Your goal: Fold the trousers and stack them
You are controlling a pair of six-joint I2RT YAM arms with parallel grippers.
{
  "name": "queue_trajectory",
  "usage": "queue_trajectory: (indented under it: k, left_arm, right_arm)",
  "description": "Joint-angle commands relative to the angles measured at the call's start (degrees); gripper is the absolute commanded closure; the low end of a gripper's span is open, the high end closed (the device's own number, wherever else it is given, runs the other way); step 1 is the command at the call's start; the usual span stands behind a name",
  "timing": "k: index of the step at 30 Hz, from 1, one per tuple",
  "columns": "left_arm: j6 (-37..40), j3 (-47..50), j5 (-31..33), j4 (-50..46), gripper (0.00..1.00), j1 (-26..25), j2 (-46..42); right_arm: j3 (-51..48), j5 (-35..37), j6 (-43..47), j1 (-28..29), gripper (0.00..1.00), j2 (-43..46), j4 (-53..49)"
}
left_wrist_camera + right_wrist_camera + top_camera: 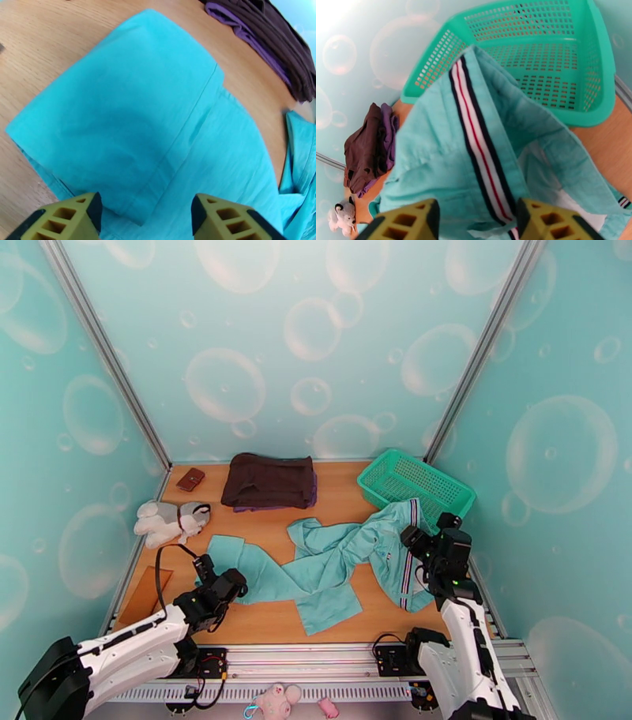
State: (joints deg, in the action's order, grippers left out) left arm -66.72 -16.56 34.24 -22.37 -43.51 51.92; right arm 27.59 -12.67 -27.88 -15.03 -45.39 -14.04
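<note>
Trousers (340, 568) under gaping left pincer (146, 205), gaping right pincer (478, 213), perhaps untouched.

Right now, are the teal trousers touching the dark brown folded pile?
Apart. The left wrist view shows a strip of bare table between the trousers and the dark brown pile; the top view agrees.

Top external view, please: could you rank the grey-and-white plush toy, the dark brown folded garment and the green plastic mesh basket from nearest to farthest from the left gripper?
From the left gripper:
1. Grey-and-white plush toy, just beyond it, to the left.
2. Dark brown folded garment, farther back, near the centre.
3. Green plastic mesh basket, in the far right corner.
</note>
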Motion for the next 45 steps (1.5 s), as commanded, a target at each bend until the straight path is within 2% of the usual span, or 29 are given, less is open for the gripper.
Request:
queue_trajectory:
  k: [1,4,7,11,13,16,23,27,29,32,34,37,39,45]
  left_arm:
    - [1.8,1.3,-3.0,1.8,0.38,2.8,-1.4]
    - [2.1,1.0,-3.8,1.1,0.38,3.6,-1.4]
    - [2.6,0.8,-4.0,1.1,0.38,4.0,-0.2]
    - [3.7,0.8,-5.9,4.1,0.38,4.9,2.8]
    - [3.5,-0.2,-6.6,2.2,0.38,4.6,3.9]
    - [2.5,-1.9,-5.5,-2.3,0.39,3.6,3.9]
    - [1.8,-3.1,-4.6,-4.0,0.41,2.0,4.6]
    - [3.8,-2.9,-10.0,1.1,0.41,0.8,4.9]
    - [4.9,-4.1,-10.6,1.2,0.42,-1.1,6.1]
    - [4.7,-6.7,-6.8,-3.2,0.42,-2.4,10.9]
    - [4.1,-8.2,-4.0,-6.8,0.49,-2.4,14.3]
    - [4.0,-9.7,-2.5,-9.1,0.71,-2.4,19.0]
    - [3.6,-10.6,-2.0,-9.5,0.73,-2.6,21.0]
    - [2.5,-13.3,0.6,-12.1,0.71,-3.2,25.1]
  right_arm:
    - [-1.5,-2.7,-1.1,-0.4,0.46,-0.7,4.9]
    - [-2.3,-3.6,-1.5,-0.5,0.49,-1.5,6.5]
    - [-2.7,-4.4,-1.3,-0.5,0.55,-2.1,7.4]
    - [-3.3,-5.9,-1.5,-0.5,0.72,-1.9,8.7]
    - [-3.0,-5.7,-1.1,-0.5,0.78,-1.6,8.2]
    - [-3.1,-5.7,-1.2,-0.5,0.99,-1.5,8.4]
    - [-3.2,-5.9,-1.3,-0.6,1.0,-1.9,8.8]
    - [-3.4,-5.9,-1.4,-0.6,1.0,-1.3,8.9]
    - [-3.4,-5.9,-1.2,-0.5,1.0,-1.3,8.8]
    - [-3.8,-6.2,-1.3,-0.5,1.0,-1.2,9.3]
    - [-3.9,-6.3,-1.2,-0.5,1.0,-1.1,9.3]
    - [-4.0,-6.3,-1.3,-0.5,1.0,-1.0,9.3]
    - [-4.0,-6.4,-1.3,-0.5,1.0,-1.0,9.4]
    - [-3.8,-6.4,-1.0,-0.6,1.0,-0.5,8.8]
